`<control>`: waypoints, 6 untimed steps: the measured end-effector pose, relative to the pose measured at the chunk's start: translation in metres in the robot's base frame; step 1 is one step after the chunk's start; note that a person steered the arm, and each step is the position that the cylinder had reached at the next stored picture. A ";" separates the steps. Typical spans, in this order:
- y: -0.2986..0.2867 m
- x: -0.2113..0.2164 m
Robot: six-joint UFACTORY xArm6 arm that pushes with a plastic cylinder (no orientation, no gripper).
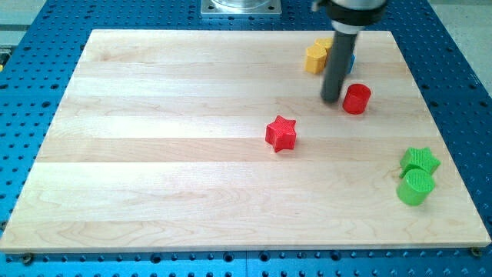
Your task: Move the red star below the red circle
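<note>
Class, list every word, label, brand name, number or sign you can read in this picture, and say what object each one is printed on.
None: no readable text anywhere in this view.
The wooden board, red star, red circle, yellow block, green star and green cylinder are plain.
The rod ending in my tip, left of the red circle, bears no marking.

You are looking at a robotics lab bench, not a home or shop. A pale wooden board [192,154] lies on a blue metal table [46,265] drilled with a regular grid of mounting holes, the kind used for fixing test rigs. A grey metal mounting plate [241,7] sits at the view's top edge. Small, bright plastic blocks on the board look like test pieces.
</note>
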State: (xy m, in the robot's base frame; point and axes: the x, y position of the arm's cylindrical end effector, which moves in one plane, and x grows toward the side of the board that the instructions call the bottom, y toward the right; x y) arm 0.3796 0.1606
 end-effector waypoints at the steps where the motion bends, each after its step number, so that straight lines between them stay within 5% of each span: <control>1: -0.008 0.006; 2: -0.095 0.007; 3: -0.173 0.075; 6: 0.010 0.079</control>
